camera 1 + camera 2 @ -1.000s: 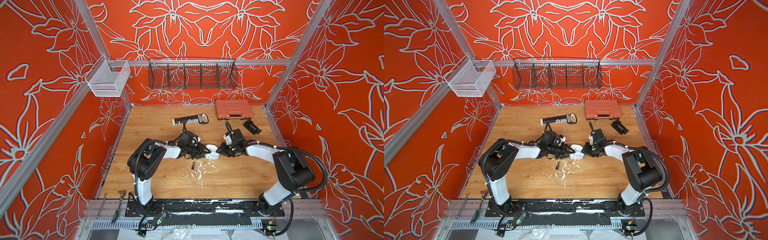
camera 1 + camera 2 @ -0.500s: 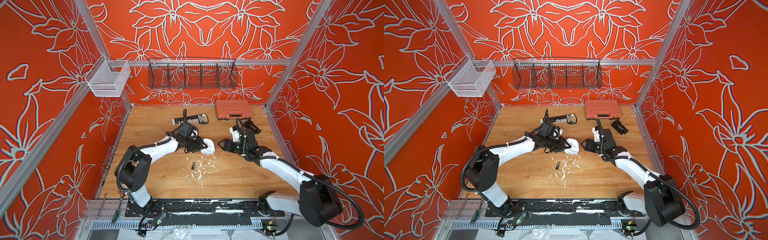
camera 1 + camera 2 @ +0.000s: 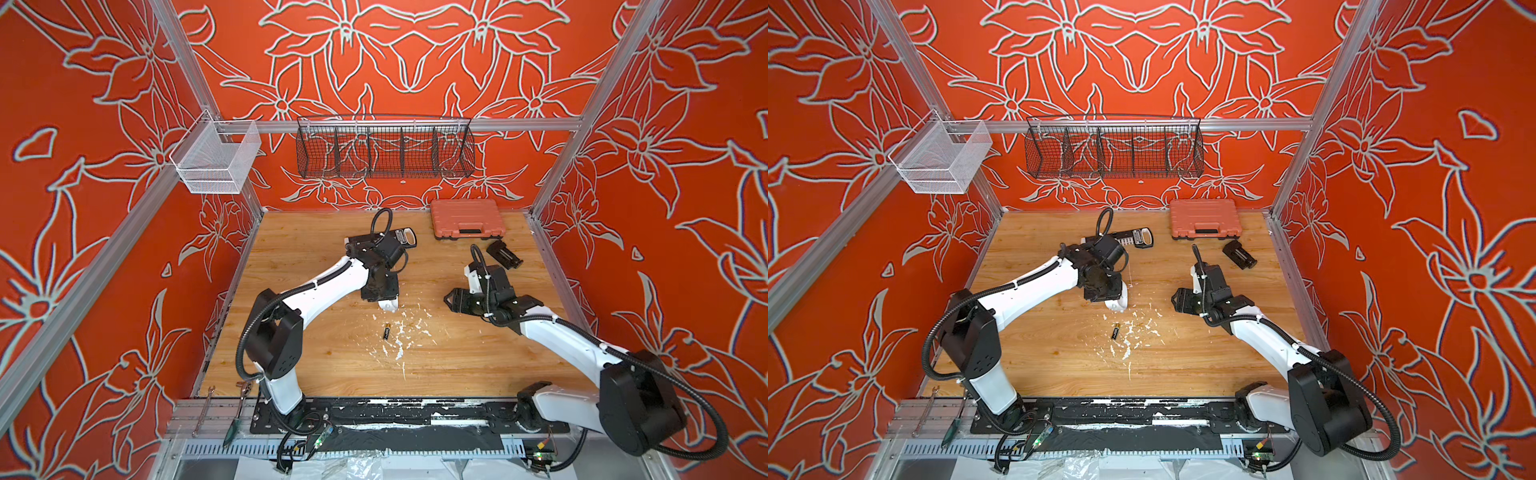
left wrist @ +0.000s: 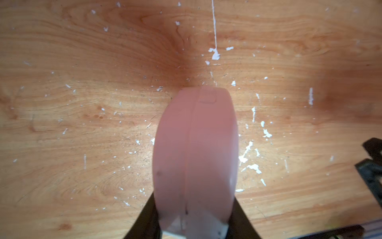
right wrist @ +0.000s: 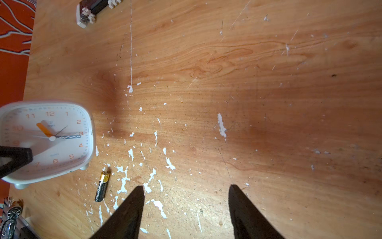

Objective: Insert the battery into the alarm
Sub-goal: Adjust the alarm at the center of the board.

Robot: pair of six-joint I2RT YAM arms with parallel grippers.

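Apart: rounded plastic alarm (image 5: 62, 124), slim cylindrical battery (image 5: 102, 186)

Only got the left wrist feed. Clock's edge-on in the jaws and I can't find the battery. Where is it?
Observer: Battery lies flat on the table, just on the robot-base side of the clock, not touching it.
Operator: Right side holding anything?
Observer: No. Right gripper is open and empty, apart from the battery.
Operator: Which way does the clock face?
Observer: Toward the right arm. The right wrist view shows its dial, with a left finger across it.
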